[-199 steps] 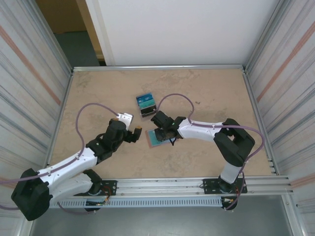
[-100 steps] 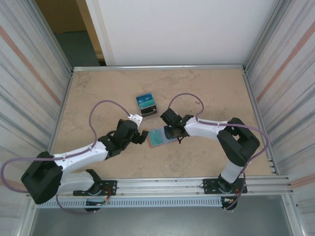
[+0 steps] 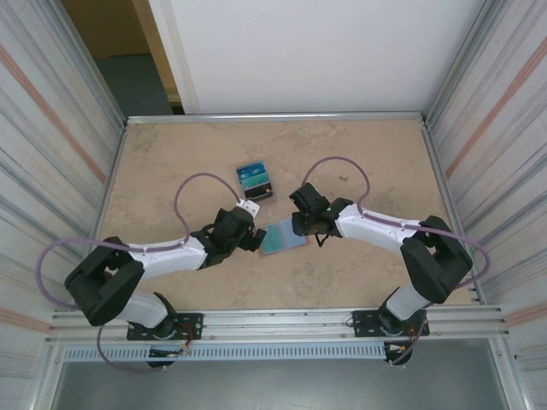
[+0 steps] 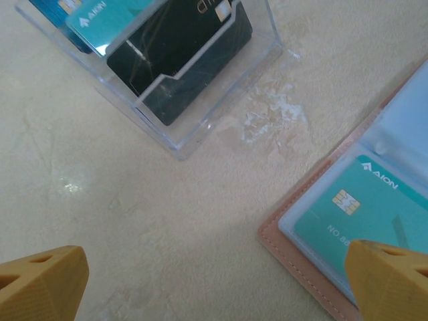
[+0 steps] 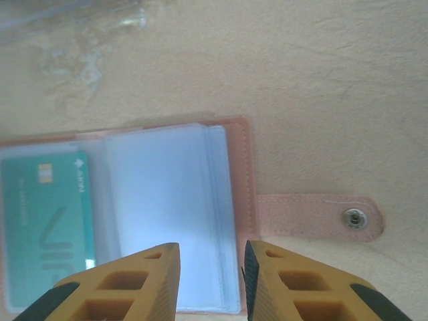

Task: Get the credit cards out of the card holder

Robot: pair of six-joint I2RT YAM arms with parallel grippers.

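The salmon-pink card holder lies open on the table between the two arms. One teal credit card sits in its left sleeve. The right page of clear sleeves shows no card, and the pink snap tab sticks out to the right. My right gripper points down over that right page, its jaws a narrow gap apart with nothing between them. Whether the tips touch the page I cannot tell. My left gripper is wide open over bare table just left of the holder's corner, with the teal card beside its right finger.
A clear acrylic stand with blue, teal and black cards stands just behind the holder, close to both grippers. Corrugated metal walls close in the table on the left and right, and a rail runs along the near edge.
The left arm has stretched rightward until its gripper reached the holder's left edge. The right gripper shifted right, and the holder stayed about where it was.
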